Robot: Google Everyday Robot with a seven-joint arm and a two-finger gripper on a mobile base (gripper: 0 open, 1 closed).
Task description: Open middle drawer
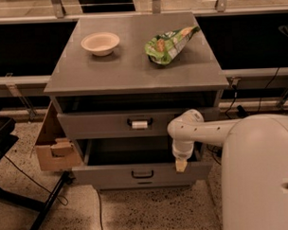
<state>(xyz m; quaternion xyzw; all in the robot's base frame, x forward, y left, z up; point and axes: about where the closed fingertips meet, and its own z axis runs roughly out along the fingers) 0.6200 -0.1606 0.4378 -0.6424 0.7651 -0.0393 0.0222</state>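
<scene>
- One middle drawer [108, 175] stands pulled well out from the front of the grey cabinet [109, 73], and its flat front is the nearest face of the cabinet
- One small black bar handle [142, 173] sits at the centre of that front
- Three drawers show in all: the top drawer [97, 125] with a white tag [139, 124] on its handle, the open middle one, and only a thin strip of the lowest drawer [141, 185] beneath it
- One white arm [204, 130] reaches in from the robot's pale body [260, 179] at the right and bends down at its wrist
- The gripper [181, 165] points straight down at the right part of the middle drawer, at the top edge of its front; whether it is open or closed cannot be told
- Inside the middle drawer only a dark grey floor shows
- On the cabinet top lie one pale bowl [100, 43] at the left, showing a plain inside, and one green bag [170, 44] on its side at the right, well apart
- One cardboard box [49, 155] stands on the speckled floor [152, 211] against the cabinet's left side, a folded cardboard piece at its near edge
</scene>
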